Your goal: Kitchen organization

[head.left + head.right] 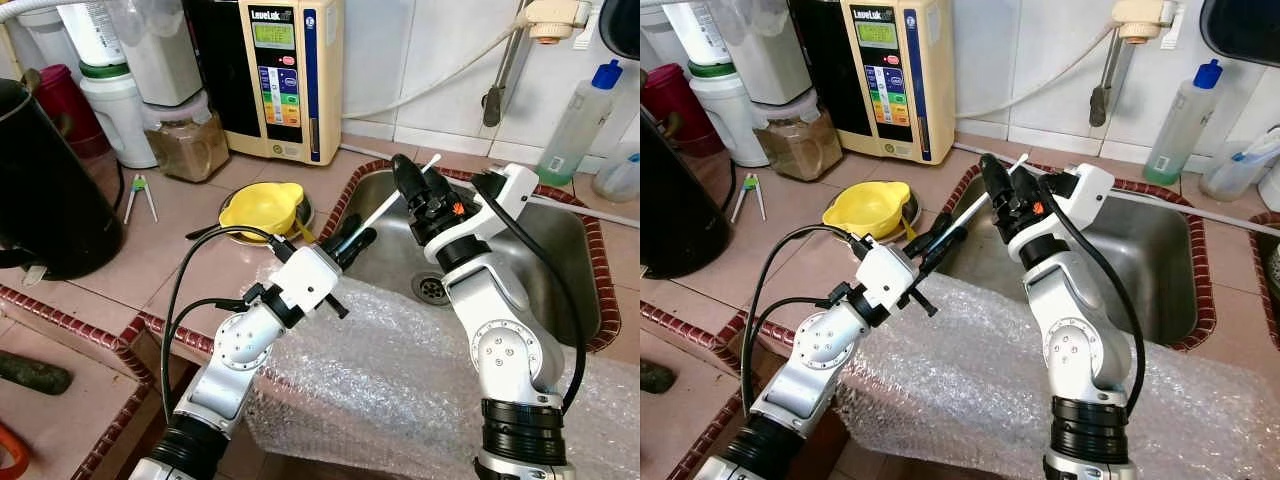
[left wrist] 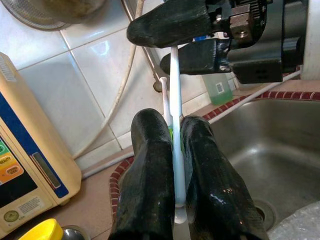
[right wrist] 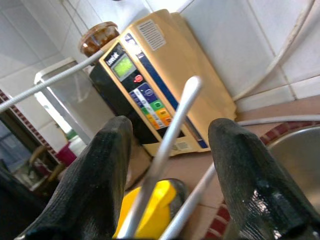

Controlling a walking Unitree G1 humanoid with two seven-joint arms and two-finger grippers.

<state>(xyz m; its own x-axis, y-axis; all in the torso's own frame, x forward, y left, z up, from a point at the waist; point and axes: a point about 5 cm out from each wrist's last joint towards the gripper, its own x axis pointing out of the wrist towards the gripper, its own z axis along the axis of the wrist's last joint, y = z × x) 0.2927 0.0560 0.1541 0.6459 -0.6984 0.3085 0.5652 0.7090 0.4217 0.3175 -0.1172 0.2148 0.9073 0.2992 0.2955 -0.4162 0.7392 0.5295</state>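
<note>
Two thin white sticks [image 1: 385, 207] slant up over the far left corner of the steel sink [image 1: 565, 255]. My left gripper [image 1: 358, 242] is shut on their lower end; in the left wrist view the sticks [image 2: 175, 85] are pinched between its black fingers [image 2: 150, 165]. My right gripper [image 1: 405, 172] sits at the sticks' upper end, open. In the right wrist view one stick [image 3: 182, 107] runs through the gap between its fingers [image 3: 240, 165] without touching either.
Bubble wrap [image 1: 400, 380] drapes over the counter's front edge and into the sink. A yellow bowl [image 1: 262, 207] lies on a metal dish left of the sink. A black kettle [image 1: 40, 190], a jar [image 1: 190, 145], a water ioniser [image 1: 285, 70] and a detergent bottle [image 1: 578, 120] line the counter.
</note>
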